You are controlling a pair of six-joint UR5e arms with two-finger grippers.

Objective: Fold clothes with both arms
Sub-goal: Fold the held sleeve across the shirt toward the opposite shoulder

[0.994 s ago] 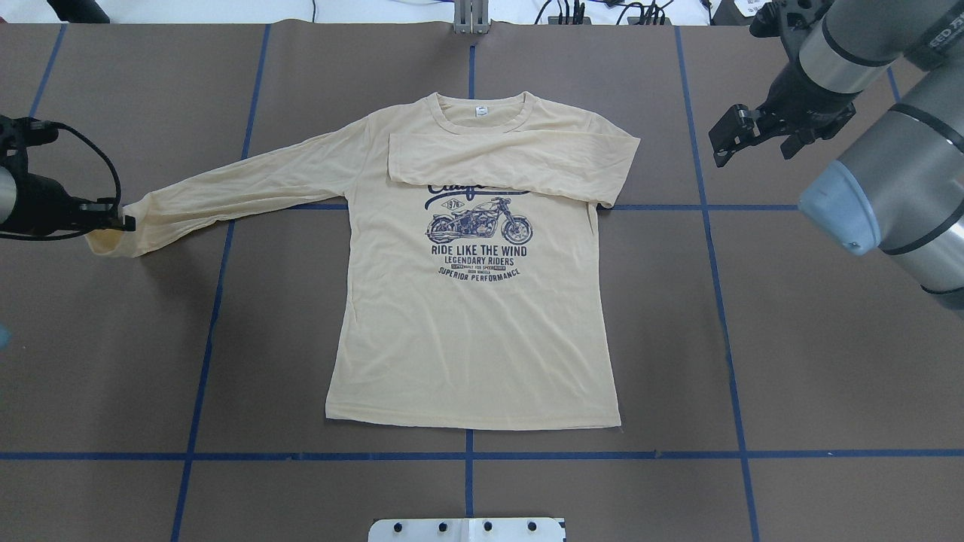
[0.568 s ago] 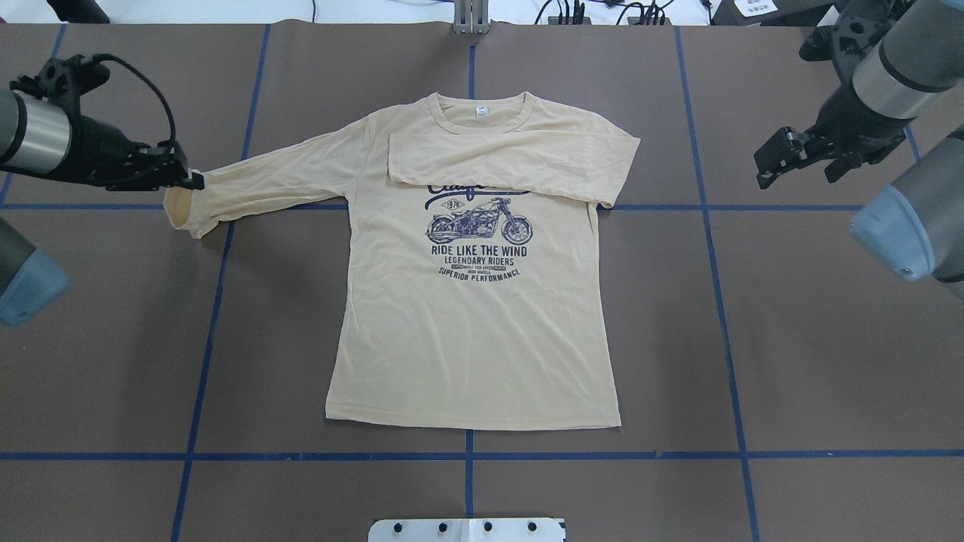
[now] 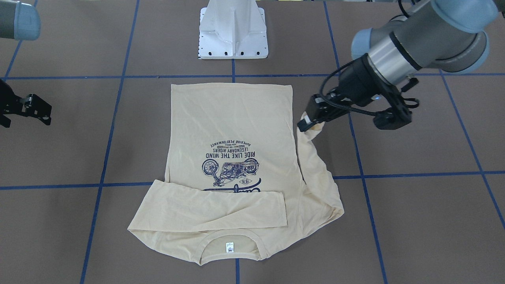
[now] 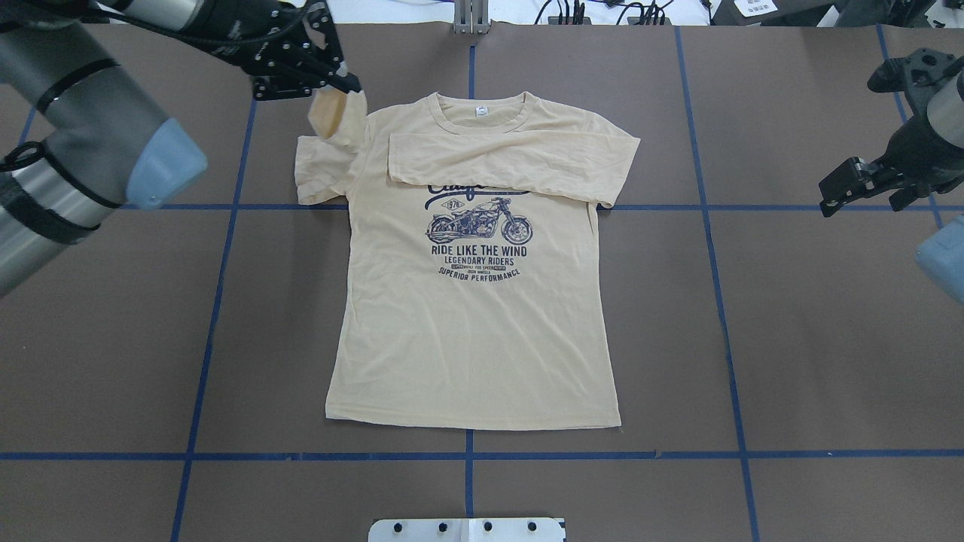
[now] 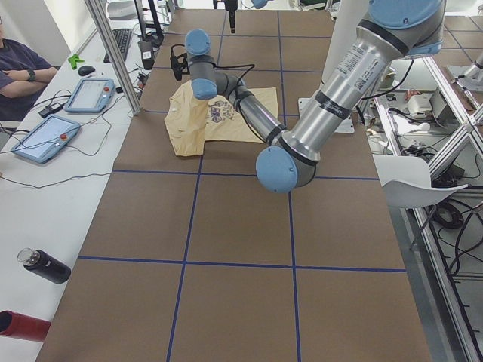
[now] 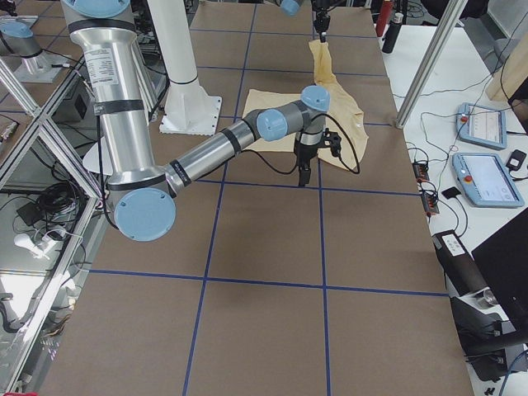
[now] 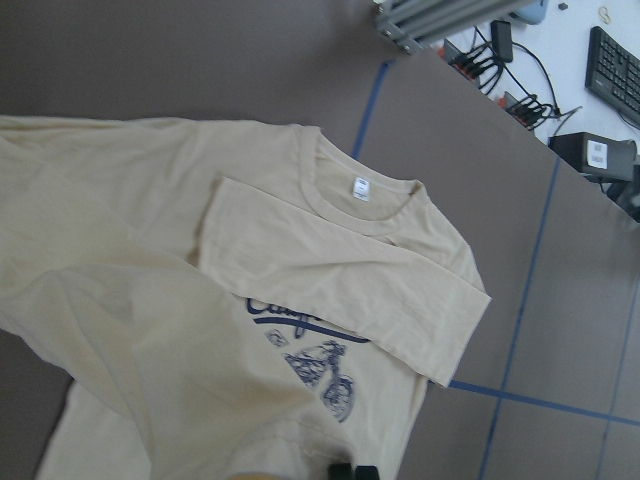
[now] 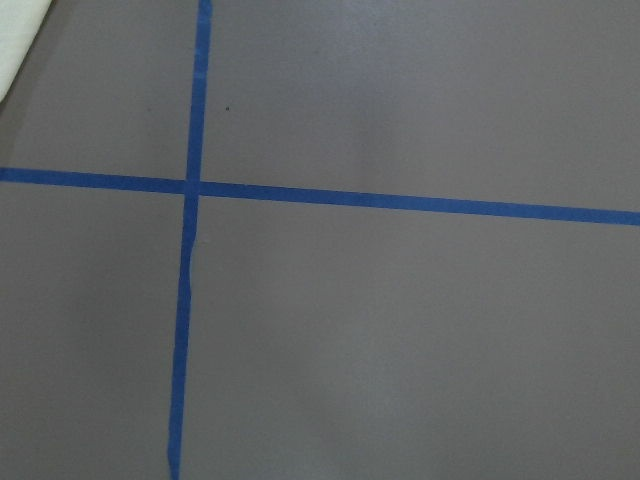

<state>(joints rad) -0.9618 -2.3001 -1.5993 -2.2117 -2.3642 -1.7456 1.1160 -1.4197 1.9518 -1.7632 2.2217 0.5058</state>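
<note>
The left gripper [image 4: 349, 81], in the upper left of the overhead view, is pinched on the cuff [image 4: 330, 114] of one sleeve of the cream-yellow long-sleeved shirt [image 4: 474, 339]. It holds the cuff up off the table beside the shoulder. In the left wrist view only the very fingertips [image 7: 350, 470] show at the bottom edge, and the sheer raised sleeve [image 7: 150, 340] blurs across the foreground. That sleeve doubles back on itself, so its lower fold [image 4: 322, 177] rests beside the body of the shirt. The left arm [image 4: 83, 143] is cut off by the frame's left edge. The shirt lies flat at mid-table, print side up, with its white neck label [image 4: 480, 111] towards the top of the frame. The other sleeve [image 4: 512, 162] is folded across the chest and hides most of the script above the navy motorcycle print [image 4: 479, 226]. The right gripper [image 4: 864, 197] hangs at the right edge with its jaws spread and nothing between them, well apart from the shirt. Its wrist camera shows only brown table [image 8: 420, 340], crossed blue tape [image 8: 195, 190] and a pale sliver in the upper left corner, too little to identify.
</note>
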